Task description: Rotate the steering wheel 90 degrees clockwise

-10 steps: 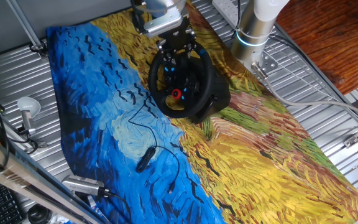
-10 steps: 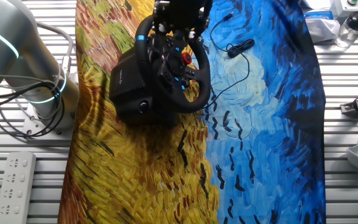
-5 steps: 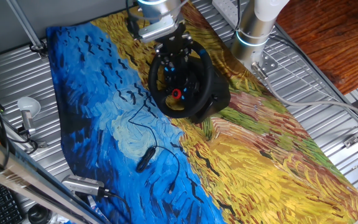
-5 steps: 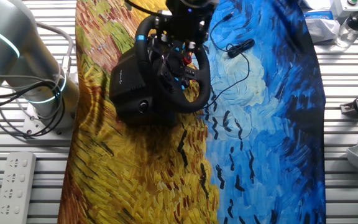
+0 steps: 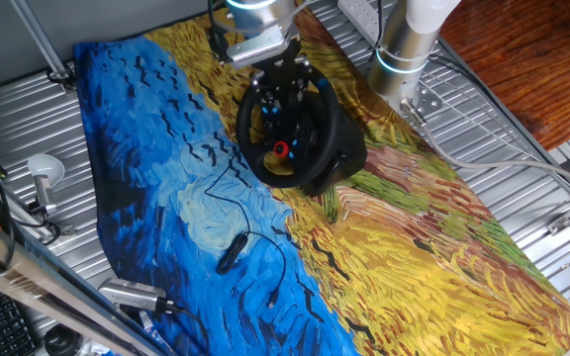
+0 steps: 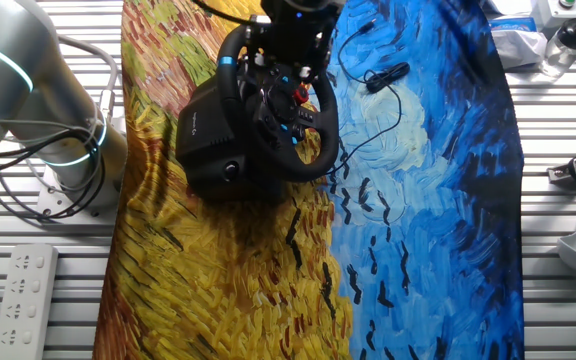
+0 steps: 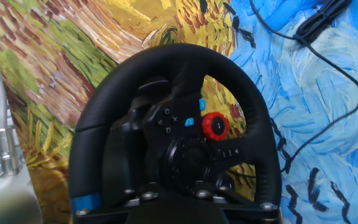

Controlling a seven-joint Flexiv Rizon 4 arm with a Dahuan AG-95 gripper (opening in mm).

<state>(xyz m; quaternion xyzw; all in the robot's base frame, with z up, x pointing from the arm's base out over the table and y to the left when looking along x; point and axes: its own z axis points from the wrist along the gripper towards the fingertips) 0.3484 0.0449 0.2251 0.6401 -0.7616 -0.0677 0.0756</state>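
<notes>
silver arm, cyan ring, black gripper

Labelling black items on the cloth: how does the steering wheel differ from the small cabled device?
The steering wheel is bulky, round and stands tilted on a base; the cabled device is small, slim and lies flat. The wheel shows a red knob; the device looks plain. The wheel sits on yellow cloth, the device on blue. Both are black.

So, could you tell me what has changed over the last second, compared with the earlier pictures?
Only the arm's wrist moved: in one fixed view its grey housing came down a little towards the wheel, while the gripper stayed at the top of the steering wheel. Whether it grips the rim cannot be told. The wheel, with its red knob at the same spot, the small black cabled device and the painted cloth stayed put.
</notes>
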